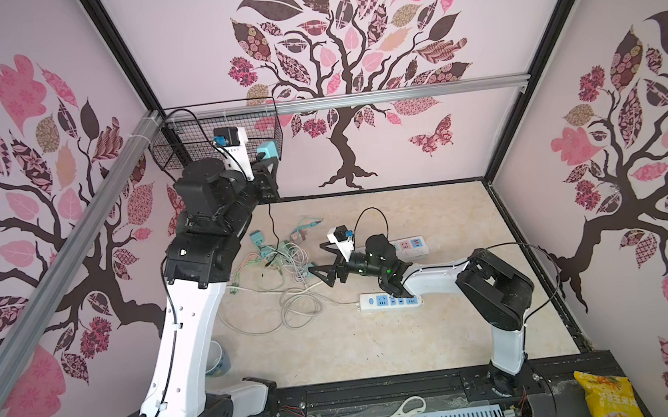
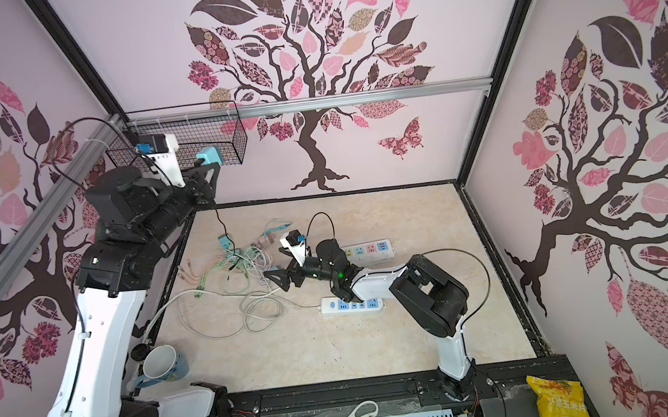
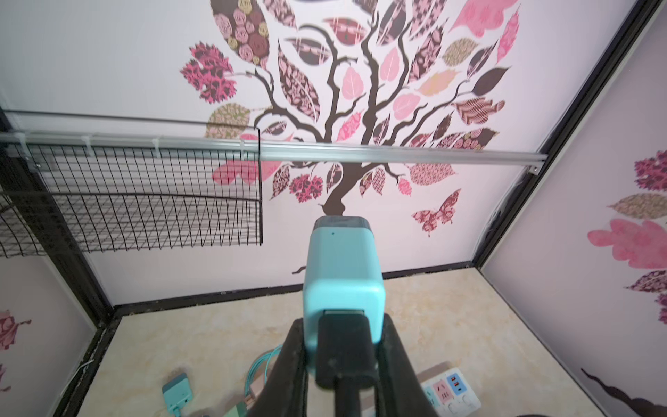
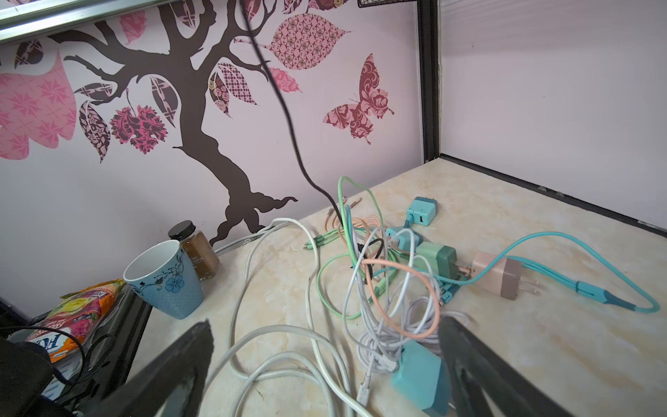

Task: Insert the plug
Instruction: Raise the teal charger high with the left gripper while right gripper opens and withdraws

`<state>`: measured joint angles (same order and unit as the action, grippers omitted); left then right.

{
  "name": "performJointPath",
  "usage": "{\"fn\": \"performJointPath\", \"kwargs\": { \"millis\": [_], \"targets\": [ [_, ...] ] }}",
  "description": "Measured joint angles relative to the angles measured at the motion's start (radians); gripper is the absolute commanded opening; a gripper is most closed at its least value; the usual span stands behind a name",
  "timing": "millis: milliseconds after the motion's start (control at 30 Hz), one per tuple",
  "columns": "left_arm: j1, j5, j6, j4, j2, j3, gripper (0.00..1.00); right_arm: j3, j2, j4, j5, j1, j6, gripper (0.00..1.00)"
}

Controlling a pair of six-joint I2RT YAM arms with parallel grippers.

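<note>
Legend. My left gripper (image 3: 343,335) stands high above the table (image 1: 419,335), just in front of the wire basket (image 1: 209,140) on the back rail. Its fingers (image 3: 393,346) are clamped on the sides of the teal plug (image 3: 343,281). In both top views the plug (image 1: 267,149) (image 2: 208,155) shows at the basket's lower corner, well apart from the table. A black connector (image 3: 344,355) sits in the plug's near face, and its black cable (image 1: 272,224) hangs down to the cable tangle (image 1: 283,260).

My right gripper (image 1: 320,261) lies low over the table at the edge of the tangle, its jaws spread wide and holding nothing. In the right wrist view a second teal adapter (image 4: 420,375) lies on the table between the spread fingers (image 4: 469,361), close to one of them.

Two power strips lie on the table: the near strip (image 1: 389,300) under the right arm, and the far strip (image 1: 409,246) behind it. A blue mug (image 2: 163,361) stands by the left arm's base.
</note>
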<state>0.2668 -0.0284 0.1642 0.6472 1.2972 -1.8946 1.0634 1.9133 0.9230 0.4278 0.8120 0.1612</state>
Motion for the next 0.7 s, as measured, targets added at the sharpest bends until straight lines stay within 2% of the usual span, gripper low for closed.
{"fn": "performJointPath", "kwargs": {
  "millis": [200,400,600,700],
  "targets": [
    [0.0,-0.034,0.036,0.046,0.008,-0.161,0.0,0.053,0.026,0.003,0.038,0.007,-0.006,0.98],
    [0.0,-0.089,0.069,0.074,0.035,-0.196,0.0,0.164,0.083,-0.007,0.032,0.037,-0.043,0.97],
    [0.0,-0.126,0.083,0.104,0.041,-0.198,0.0,0.359,0.197,-0.047,0.035,0.083,-0.072,0.94],
    [0.0,-0.134,0.084,0.11,0.035,-0.198,0.0,0.46,0.263,-0.079,0.027,0.101,-0.083,0.89]
  ]
}}
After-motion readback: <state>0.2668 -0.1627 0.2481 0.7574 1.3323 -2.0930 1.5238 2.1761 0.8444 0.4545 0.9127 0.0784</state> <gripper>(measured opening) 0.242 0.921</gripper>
